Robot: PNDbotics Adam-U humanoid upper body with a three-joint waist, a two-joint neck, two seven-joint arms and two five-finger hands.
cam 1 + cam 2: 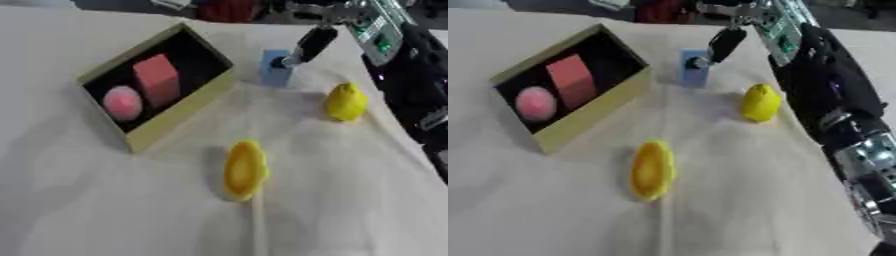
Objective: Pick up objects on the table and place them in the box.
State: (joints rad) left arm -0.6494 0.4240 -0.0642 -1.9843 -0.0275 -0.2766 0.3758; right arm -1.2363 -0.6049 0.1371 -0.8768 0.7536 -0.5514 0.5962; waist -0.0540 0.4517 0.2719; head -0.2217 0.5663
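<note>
Blue block (pixel 276 68), standing just beside the box (pixel 179 117) that holds a red block (pixel 157 80) and pink ball (pixel 122 102), looks rigid and light, the right hand (pixel 306 46) fingers hovering near its upper face, their curl unclear; the right eye view shows open cloth (pixel 737 200) around the yellow lemon (pixel 760 102) and cup-like piece (pixel 652 170).

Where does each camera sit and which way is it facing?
Left eye view: in the head, looking down at the table and box; right hand hovers near the blue block.
Right eye view: beside it, same aim; more of the right arm shows.
Both share the box, the block and two yellow things.
</note>
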